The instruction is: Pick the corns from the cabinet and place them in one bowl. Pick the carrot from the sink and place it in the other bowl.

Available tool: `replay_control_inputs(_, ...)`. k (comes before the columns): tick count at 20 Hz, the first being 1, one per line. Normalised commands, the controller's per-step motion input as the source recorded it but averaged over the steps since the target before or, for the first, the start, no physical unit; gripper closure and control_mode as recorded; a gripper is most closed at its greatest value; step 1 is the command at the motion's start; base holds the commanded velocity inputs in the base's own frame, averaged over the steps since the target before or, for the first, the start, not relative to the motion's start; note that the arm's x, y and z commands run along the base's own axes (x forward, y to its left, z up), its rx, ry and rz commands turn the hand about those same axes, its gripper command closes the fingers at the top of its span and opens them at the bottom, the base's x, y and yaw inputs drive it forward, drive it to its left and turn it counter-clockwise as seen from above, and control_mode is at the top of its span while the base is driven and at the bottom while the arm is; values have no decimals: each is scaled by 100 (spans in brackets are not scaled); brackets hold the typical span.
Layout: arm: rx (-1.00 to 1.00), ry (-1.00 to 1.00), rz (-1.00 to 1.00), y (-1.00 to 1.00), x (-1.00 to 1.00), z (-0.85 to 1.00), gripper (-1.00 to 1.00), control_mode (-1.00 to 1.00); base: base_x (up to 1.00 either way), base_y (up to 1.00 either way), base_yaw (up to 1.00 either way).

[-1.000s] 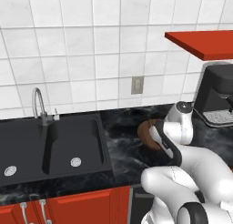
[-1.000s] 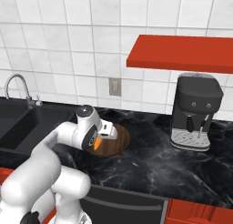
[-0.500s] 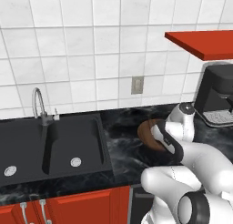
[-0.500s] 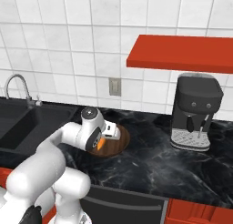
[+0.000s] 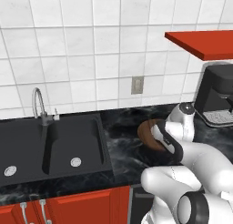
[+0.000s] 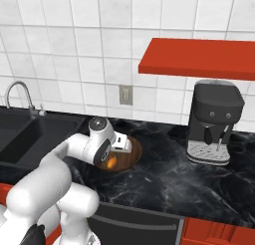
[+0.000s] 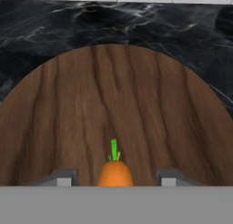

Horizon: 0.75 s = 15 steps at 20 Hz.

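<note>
Sink [image 5: 50, 145] lies black at the left of the left base view; the arm covers most of the brown bowl [image 5: 148, 135] on the counter [image 5: 123, 123], and the claw is hidden behind the wrist. Right base view: the shelf [image 6: 199, 57] runs off the right edge, the bowl [image 6: 130, 158] is half masked by the wrist, an orange bit of carrot [image 6: 112, 162] peeks below it. Hand view: claw [image 7: 113, 177] jaws stand apart, each clear of the carrot [image 7: 115, 172], whose lower end is cut off over the bowl [image 7: 113, 109].
</note>
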Motion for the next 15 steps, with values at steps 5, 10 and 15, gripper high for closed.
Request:
replay_control_inputs(5, 0, 1, 0, 0, 0, 7, -100, -100, 0, 0, 0)
replay_control_inputs(10, 0, 3, 0, 8, -3, 57, -100, -100, 0, 0, 0)
replay_control_inputs(15, 0, 9, 0, 42, -9, 49, -100, -100, 0, 0, 0)
